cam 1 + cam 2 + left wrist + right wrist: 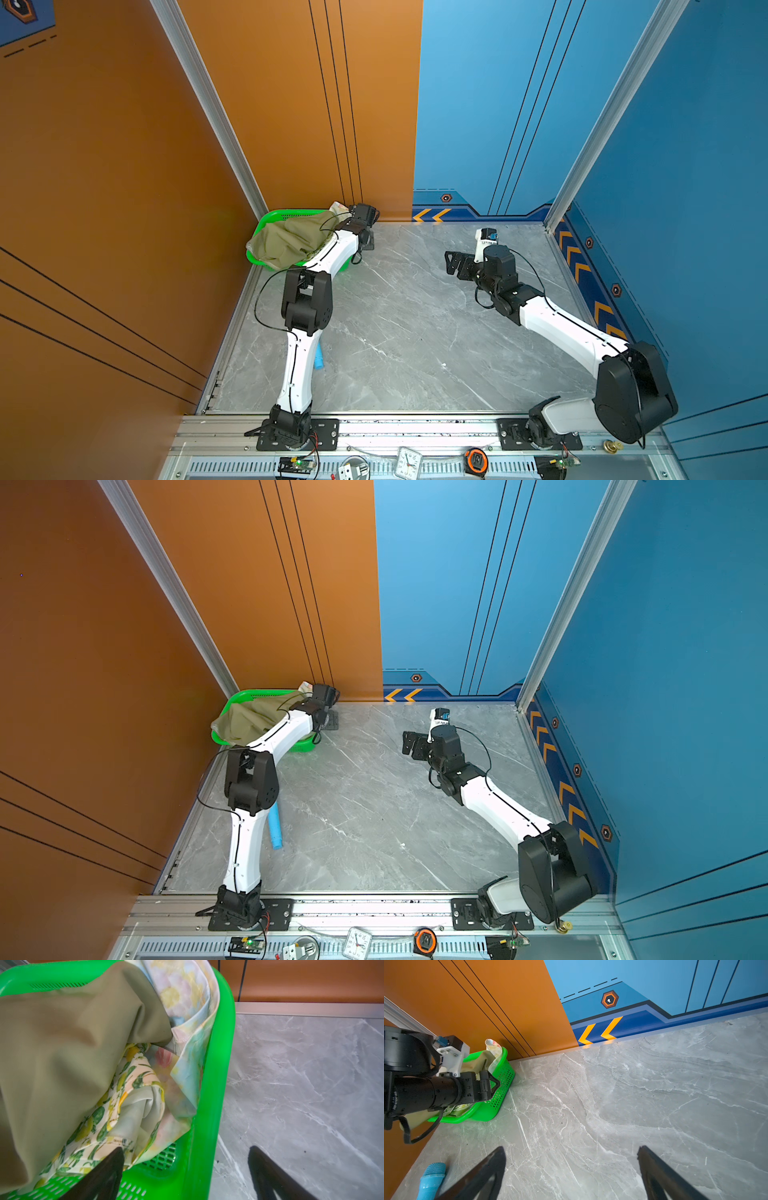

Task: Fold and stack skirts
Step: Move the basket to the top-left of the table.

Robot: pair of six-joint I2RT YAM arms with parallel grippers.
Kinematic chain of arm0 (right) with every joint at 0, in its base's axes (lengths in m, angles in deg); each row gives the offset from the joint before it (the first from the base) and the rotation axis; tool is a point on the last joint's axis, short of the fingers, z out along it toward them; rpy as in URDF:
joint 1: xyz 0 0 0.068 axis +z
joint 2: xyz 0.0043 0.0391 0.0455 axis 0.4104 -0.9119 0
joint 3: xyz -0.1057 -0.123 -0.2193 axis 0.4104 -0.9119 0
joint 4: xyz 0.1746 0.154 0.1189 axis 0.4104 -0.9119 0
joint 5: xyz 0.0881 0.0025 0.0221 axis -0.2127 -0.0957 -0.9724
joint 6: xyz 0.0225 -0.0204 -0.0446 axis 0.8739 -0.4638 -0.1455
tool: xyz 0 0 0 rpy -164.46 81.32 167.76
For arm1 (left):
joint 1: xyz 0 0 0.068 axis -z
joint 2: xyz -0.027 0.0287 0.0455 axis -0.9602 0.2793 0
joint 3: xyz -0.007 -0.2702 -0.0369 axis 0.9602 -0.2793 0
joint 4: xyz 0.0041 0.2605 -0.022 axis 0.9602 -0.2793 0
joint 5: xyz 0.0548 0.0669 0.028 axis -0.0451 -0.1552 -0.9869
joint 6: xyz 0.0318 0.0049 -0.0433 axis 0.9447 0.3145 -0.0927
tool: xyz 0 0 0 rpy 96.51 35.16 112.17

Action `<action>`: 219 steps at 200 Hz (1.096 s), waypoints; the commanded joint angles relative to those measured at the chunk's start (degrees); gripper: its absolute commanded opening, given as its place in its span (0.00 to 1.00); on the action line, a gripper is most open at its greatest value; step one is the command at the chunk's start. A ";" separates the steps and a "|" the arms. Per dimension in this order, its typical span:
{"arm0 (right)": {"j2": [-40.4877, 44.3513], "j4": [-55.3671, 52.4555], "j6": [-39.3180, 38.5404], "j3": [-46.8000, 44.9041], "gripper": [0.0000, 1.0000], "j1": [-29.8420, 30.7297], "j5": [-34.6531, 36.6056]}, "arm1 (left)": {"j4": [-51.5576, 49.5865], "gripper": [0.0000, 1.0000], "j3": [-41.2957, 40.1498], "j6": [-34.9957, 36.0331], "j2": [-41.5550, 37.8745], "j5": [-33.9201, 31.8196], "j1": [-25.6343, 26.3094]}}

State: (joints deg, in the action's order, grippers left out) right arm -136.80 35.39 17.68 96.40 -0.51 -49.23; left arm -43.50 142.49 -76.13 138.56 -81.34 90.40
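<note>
Bench [415, 332]: grey stone-look slab, white veining, smooth, low sheen
Basket [218, 1053]: bright green plastic, glossy, walls and floor perforated
Olive-green skirt [62, 1053]: plain cloth, matt, fine weave
Lemon-print skirt [133, 1076]: printed cloth, matt; thin, smooth pale lining
Pastel floral skirt [187, 1001]: thin light cloth, faint sheen
Microphone toy [432, 1178]: light-blue plastic, head finely textured, handle smooth
Arm shells [299, 365]: white plastic, glossy; joints black, matt
Left end effector [186, 1148], right end effector [571, 1147]: black matt fingers, plastic by the look
Frame rails [415, 428]: bare metal, brushed
Wall panels [104, 166]: smooth, satin
</note>
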 commanded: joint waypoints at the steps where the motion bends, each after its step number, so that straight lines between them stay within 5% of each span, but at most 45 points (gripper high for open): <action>1: 2.13 -4.12 -0.18 3.18 1.00 0.42 2.92 | -0.02 0.98 -0.97 6.96 -7.58 4.10 0.31; 35: 4.09 -5.06 -0.29 3.62 1.00 1.55 2.70 | -0.15 0.98 -7.05 4.71 -16.88 8.30 -2.77; 106: 1.08 -8.60 -5.98 5.98 0.99 11.12 7.47 | -5.95 0.98 -17.39 -5.61 -27.94 2.79 -16.98; 158: -1.67 -8.30 -9.52 7.55 0.99 13.69 6.83 | -5.24 0.98 -18.94 -12.73 -23.12 11.09 -24.54; 219: 0.37 -7.83 -13.77 6.49 1.00 12.61 10.46 | 0.88 0.94 -9.98 -14.06 -11.29 10.09 -22.17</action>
State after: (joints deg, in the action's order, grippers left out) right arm -138.25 27.81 7.32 102.30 12.70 -42.11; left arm -45.65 128.30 -88.96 123.81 -70.80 66.12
